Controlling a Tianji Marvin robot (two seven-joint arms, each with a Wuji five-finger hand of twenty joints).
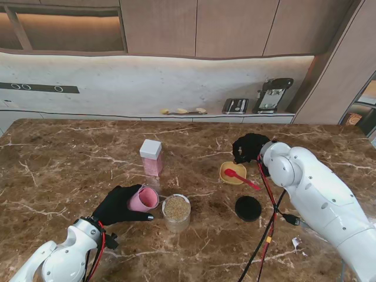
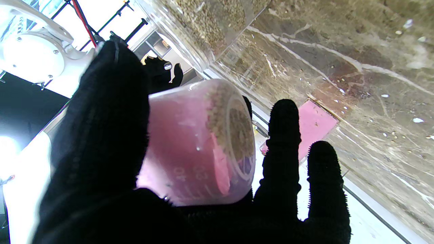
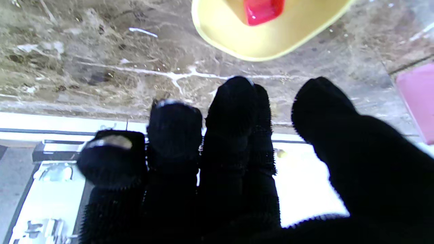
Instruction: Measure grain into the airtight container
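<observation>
Pink cup point(image 1: 143, 199), clamped in the left hand point(image 1: 120, 205) low in the frame's centre-left, lies tipped toward the jar point(image 1: 176, 211) just beside it, likely to pour grain in. Numerals on its wall look like 40 and 30. Right hand point(image 1: 249, 148) hangs empty, fingers apart, by the yellow bowl point(image 1: 232, 173); black lid point(image 1: 248, 208) waits nearby.

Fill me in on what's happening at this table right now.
The left hand holds a pink measuring cup tipped on its side beside the clear round container, which already has grain in it. Some grain still sits in the cup. The container's black lid lies off to the right on the table. The right hand holds nothing and hovers near a yellow bowl with a red spoon in it. A pink canister with a white lid stands farther from me.
</observation>
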